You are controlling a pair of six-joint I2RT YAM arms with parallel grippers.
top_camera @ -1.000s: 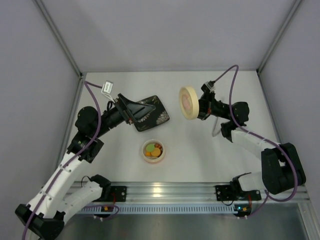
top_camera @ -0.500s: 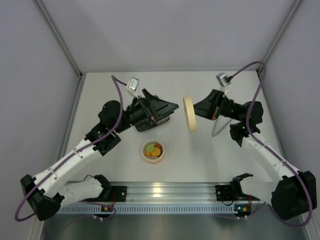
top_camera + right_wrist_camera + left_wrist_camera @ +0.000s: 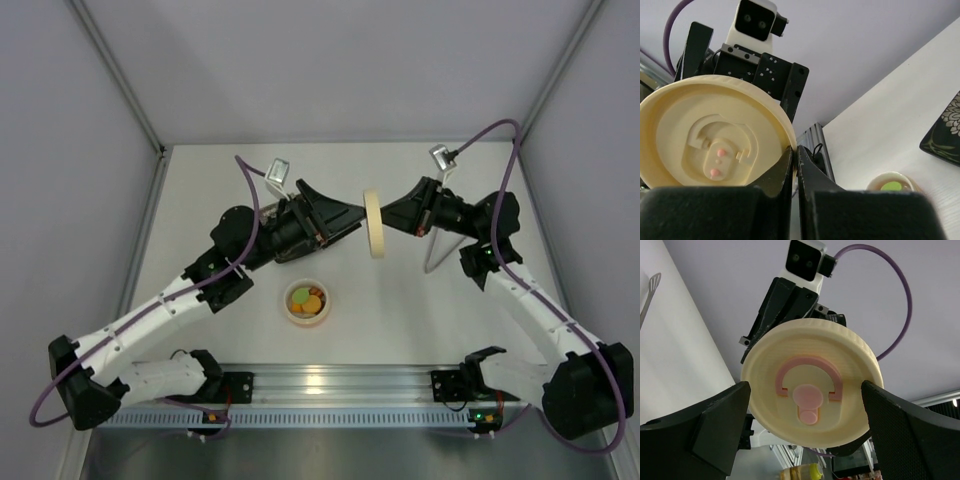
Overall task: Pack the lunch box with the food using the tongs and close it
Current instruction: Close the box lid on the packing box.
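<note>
**Status.** Food (image 3: 308, 298) sits in the lunch box (image 3: 286, 306), with orange and green pcs visible. The box stands open on the table (image 3: 400, 320), centre, near the arm bases. The lid (image 3: 376, 225) is off the box, up in the air on edge between the two arms, well apart from the box.

**Right hand** (image 3: 794, 152): jaws together on the lid's rim, a pinch at one spot on the edge. The lid's underside faces its camera.

**Left hand** (image 3: 350, 215): jaws wide apart, one on each side of the lid per the left wrist view, the top face w/ pink mark toward it. No contact evident; the jaw tips overlap the lid's edges in view.

**Tongs** (image 3: 433, 258): on the table under the right arm, not held.

**Black plate** (image 3: 945, 135): beyond the box, largely covered by the left arm from above. Contents cannot be told.

**Handling, est.** The lid reads as light, stiff moulded plastic w/ smooth faces and a ribbed rim. A one-point edge pinch could let it swing or slip. A better hold is across the full width on the ribbed rim, which the left hand's spread appears too narrow for. It is prob. not fragile, but if dropped it could roll.

**Step in hand, est.** Likely a pass of the lid from right to left, or steadying it, ahead of closing. Packing appears done or nearly so; closing is not yet done.
</note>
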